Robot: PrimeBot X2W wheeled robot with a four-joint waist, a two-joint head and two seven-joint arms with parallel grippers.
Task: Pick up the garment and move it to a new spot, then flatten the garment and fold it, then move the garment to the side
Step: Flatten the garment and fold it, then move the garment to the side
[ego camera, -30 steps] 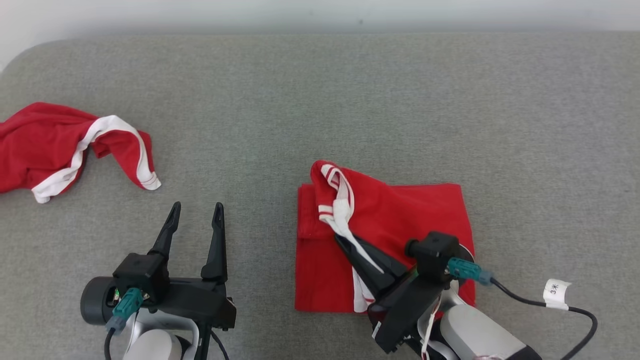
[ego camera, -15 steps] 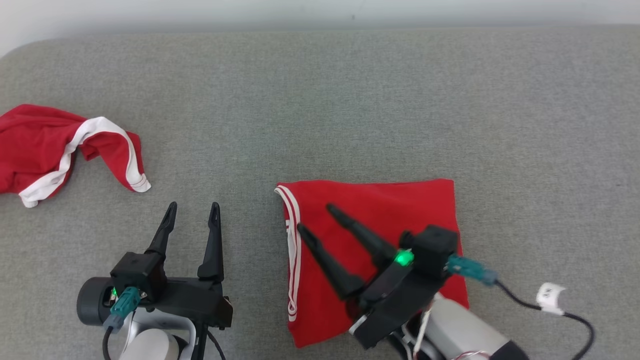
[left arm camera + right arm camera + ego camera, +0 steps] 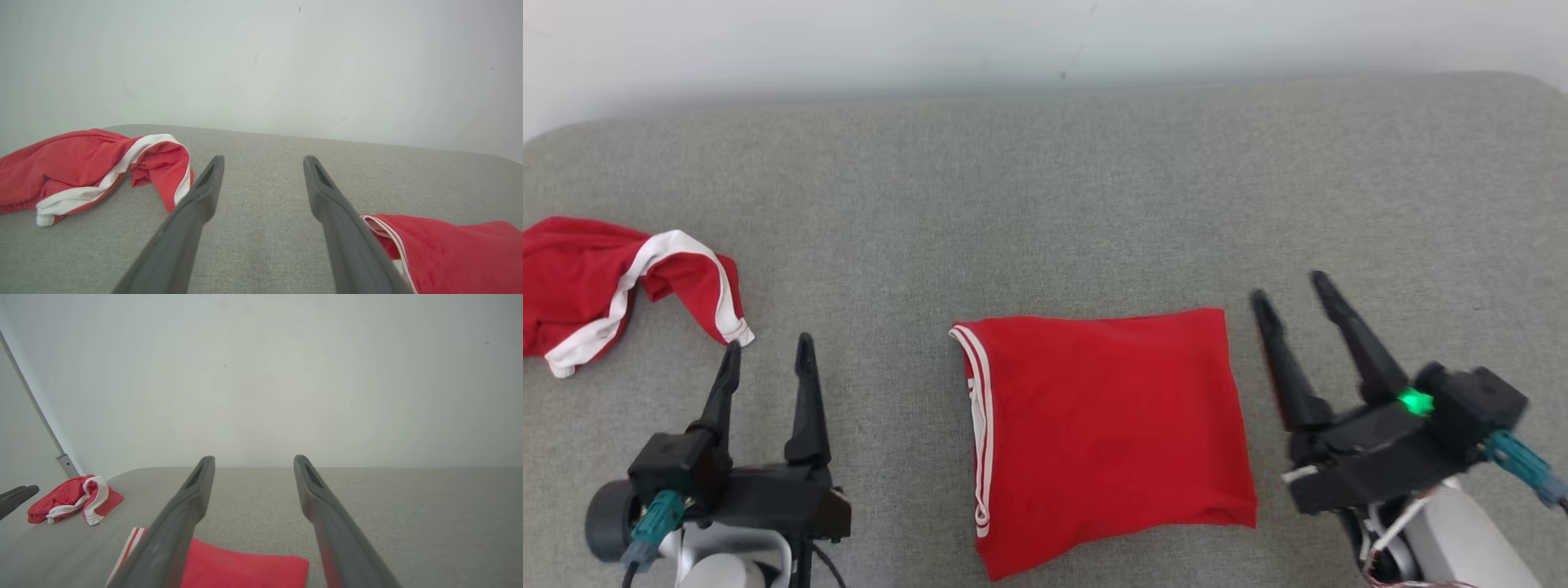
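The garment (image 3: pixel 1103 433) is red with white stripes along its left edge and lies folded into a flat rectangle on the grey cushion (image 3: pixel 1045 204). My right gripper (image 3: pixel 1288 288) stands open just off the garment's right edge, holding nothing. To the garment's left, my left gripper (image 3: pixel 768 347) is open and empty, fingers pointing away from me. In the left wrist view the open left gripper (image 3: pixel 263 159) frames bare cushion, with the garment (image 3: pixel 449 253) at the lower right. The right wrist view has the open right gripper (image 3: pixel 253 458) above the garment's far corner (image 3: pixel 245 567).
A second red garment with white trim (image 3: pixel 613 286) lies crumpled at the cushion's far left (image 3: pixel 81 171) (image 3: pixel 69 496). A pale wall (image 3: pixel 1045 33) runs behind the cushion's back edge. The left gripper's fingertips (image 3: pixel 16 496) show at the left edge of the right wrist view.
My right gripper opened, let go of the striped flap it held over the garment, and drew back to the right. The garment now lies flat and folded. The head view has shifted.
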